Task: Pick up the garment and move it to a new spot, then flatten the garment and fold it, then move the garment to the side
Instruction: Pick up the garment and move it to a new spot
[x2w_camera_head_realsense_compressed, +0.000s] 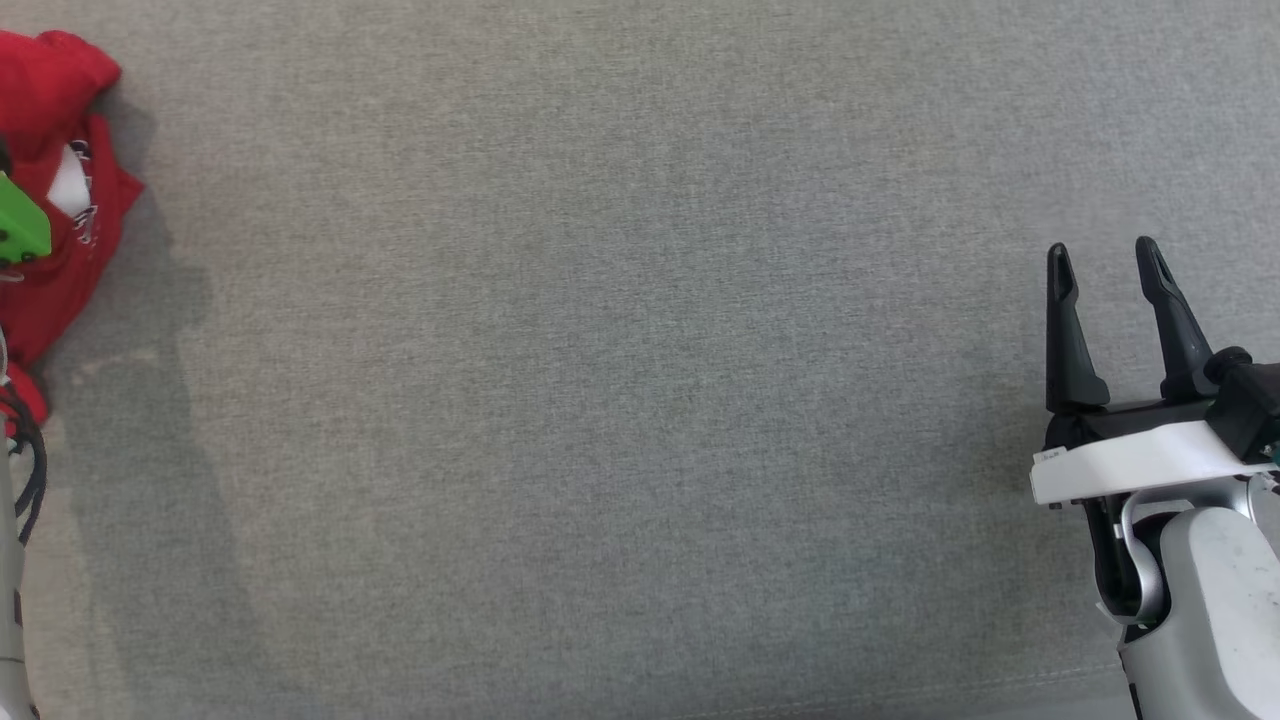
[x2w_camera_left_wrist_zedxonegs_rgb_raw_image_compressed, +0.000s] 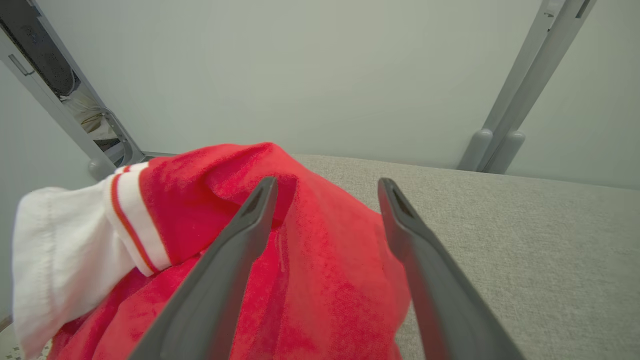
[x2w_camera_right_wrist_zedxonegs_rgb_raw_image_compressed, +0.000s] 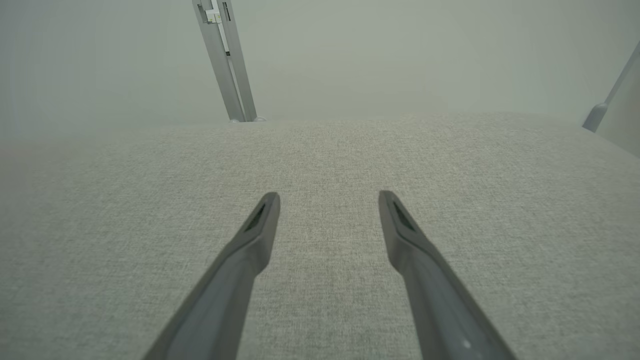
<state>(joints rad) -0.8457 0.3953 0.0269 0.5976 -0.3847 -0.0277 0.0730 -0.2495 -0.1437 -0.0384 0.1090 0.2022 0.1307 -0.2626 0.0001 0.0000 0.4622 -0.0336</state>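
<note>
The garment (x2w_camera_head_realsense_compressed: 55, 200) is red with a white, red-striped cuff and lies bunched up at the far left edge of the grey fabric surface (x2w_camera_head_realsense_compressed: 620, 400). In the left wrist view the garment (x2w_camera_left_wrist_zedxonegs_rgb_raw_image_compressed: 320, 280) fills the lower left, its white cuff (x2w_camera_left_wrist_zedxonegs_rgb_raw_image_compressed: 75, 260) hanging to the left. My left gripper (x2w_camera_left_wrist_zedxonegs_rgb_raw_image_compressed: 325, 186) is open, its fingers spread over the red cloth with a raised fold between them. My right gripper (x2w_camera_head_realsense_compressed: 1103, 258) stands open at the right edge of the surface, far from the garment. Between its fingers in the right wrist view, my right gripper (x2w_camera_right_wrist_zedxonegs_rgb_raw_image_compressed: 327, 197) has only bare fabric.
A green part (x2w_camera_head_realsense_compressed: 22, 225) of my left arm and black cables (x2w_camera_head_realsense_compressed: 30, 450) lie over the garment at the left edge. Grey frame posts (x2w_camera_left_wrist_zedxonegs_rgb_raw_image_compressed: 525, 85) (x2w_camera_right_wrist_zedxonegs_rgb_raw_image_compressed: 225, 60) rise at the back of the surface against a pale wall.
</note>
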